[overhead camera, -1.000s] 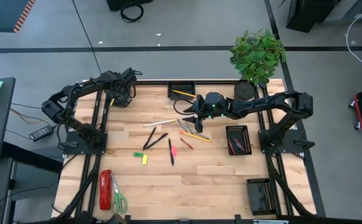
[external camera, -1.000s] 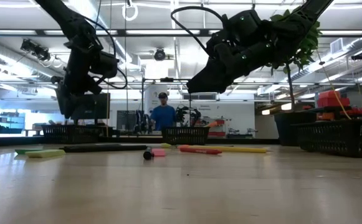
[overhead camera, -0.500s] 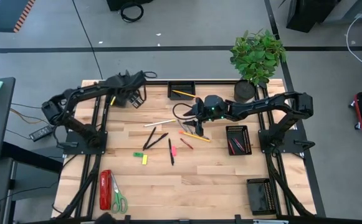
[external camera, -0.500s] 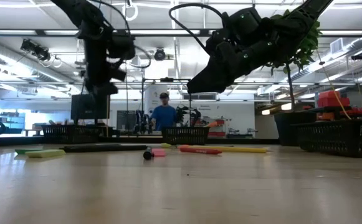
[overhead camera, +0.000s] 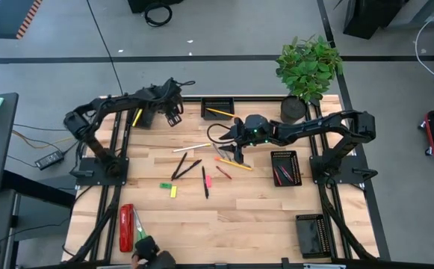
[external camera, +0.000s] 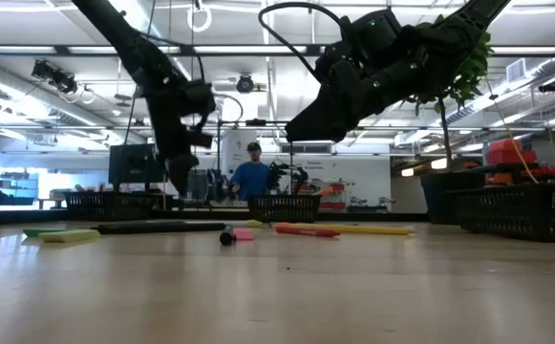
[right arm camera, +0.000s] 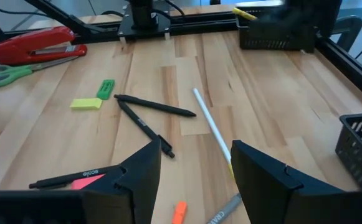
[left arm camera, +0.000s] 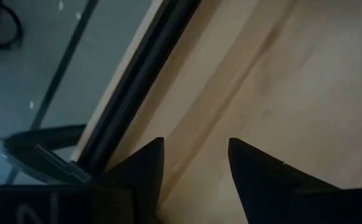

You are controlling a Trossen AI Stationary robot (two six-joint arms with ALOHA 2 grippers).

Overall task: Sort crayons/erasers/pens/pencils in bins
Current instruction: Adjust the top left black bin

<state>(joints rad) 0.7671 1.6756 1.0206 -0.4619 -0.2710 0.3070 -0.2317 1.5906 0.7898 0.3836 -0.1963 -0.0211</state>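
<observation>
My left gripper hangs open over bare wood at the table's far left, between two black mesh bins; the wrist view shows nothing between its fingers. My right gripper stands open above the mid-table pile and touches nothing. Below it lie a white pen, black pens, an orange crayon, a red crayon and a yellow pencil. Green, yellow and pink erasers lie flat nearby.
A third bin with sticks in it stands at the right, and another at the near right. A red stapler and green-handled scissors lie near left. A potted plant stands at the far right. A person stands in the room behind.
My left gripper has swung from above the far-left bin toward the table's right edge along the far side, tipping to point more steeply down and sinking a little. My right gripper has kept still. No object on the table has moved.
</observation>
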